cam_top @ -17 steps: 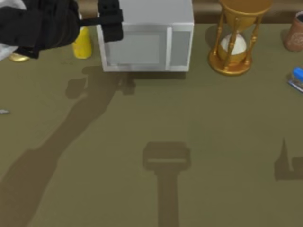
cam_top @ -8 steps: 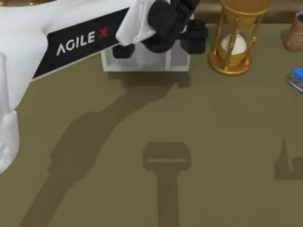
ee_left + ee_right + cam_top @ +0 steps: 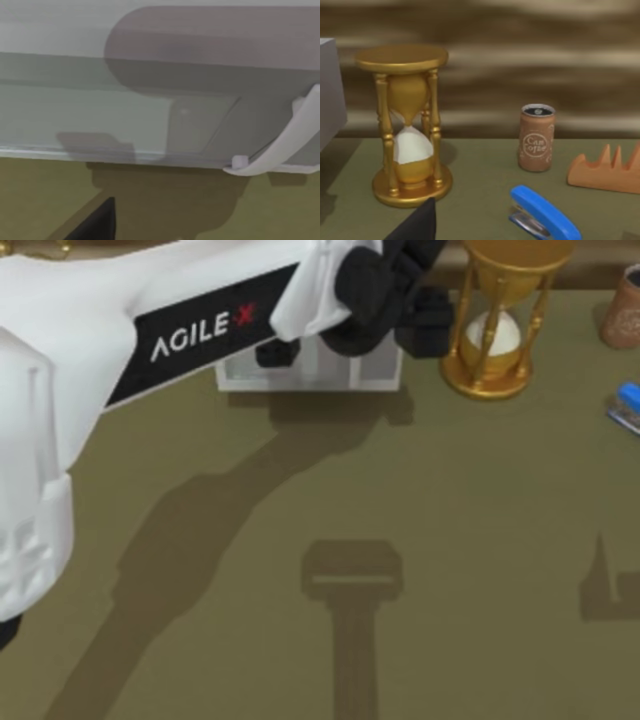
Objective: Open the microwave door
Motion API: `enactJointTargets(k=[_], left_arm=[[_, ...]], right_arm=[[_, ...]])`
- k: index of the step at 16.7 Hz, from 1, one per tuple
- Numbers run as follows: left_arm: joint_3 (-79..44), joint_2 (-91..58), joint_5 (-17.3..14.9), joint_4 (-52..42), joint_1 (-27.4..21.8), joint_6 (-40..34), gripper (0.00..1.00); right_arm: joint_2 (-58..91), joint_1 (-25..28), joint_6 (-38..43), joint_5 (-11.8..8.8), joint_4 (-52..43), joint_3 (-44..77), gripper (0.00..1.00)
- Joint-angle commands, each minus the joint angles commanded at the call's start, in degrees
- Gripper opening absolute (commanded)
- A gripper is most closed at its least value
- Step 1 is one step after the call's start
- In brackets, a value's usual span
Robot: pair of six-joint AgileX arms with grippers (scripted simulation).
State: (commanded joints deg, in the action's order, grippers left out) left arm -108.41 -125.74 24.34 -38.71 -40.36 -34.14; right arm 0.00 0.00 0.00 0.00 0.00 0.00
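The microwave (image 3: 320,372) stands at the back of the table, and my left arm (image 3: 150,350) covers most of it in the top view. My left gripper (image 3: 352,338) hangs open over the door's right part, with one black finger (image 3: 275,350) to the left and the other toward the control strip. In the left wrist view the microwave door (image 3: 100,120) fills the picture from close by, with its pale handle bar (image 3: 292,145) off to one side and one fingertip (image 3: 102,222) showing. My right gripper is outside the top view; its wrist view shows one finger (image 3: 420,224).
A gold hourglass (image 3: 497,325) stands just right of the microwave, close to the left gripper. Farther right are a brown can (image 3: 622,310) and a blue stapler (image 3: 627,405). An orange toothed block (image 3: 607,172) lies beyond the stapler.
My left arm swung from the microwave's left corner across its front to the right. In the last half second it crept slightly farther right.
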Motion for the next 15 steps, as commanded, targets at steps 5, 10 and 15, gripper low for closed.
enactJointTargets(k=[5, 10, 15], left_arm=[[-5.08, -9.03, -1.42, 4.35, 2.26, 2.19, 1.00], [-7.18, -12.36, -2.15, 6.41, 3.44, 3.26, 1.00], [-7.18, -12.36, -2.15, 6.41, 3.44, 3.26, 0.70]], right_arm=[[0.00, 0.00, 0.00, 0.00, 0.00, 0.00, 1.00], [0.00, 0.00, 0.00, 0.00, 0.00, 0.00, 1.00], [0.00, 0.00, 0.00, 0.00, 0.00, 0.00, 1.00]])
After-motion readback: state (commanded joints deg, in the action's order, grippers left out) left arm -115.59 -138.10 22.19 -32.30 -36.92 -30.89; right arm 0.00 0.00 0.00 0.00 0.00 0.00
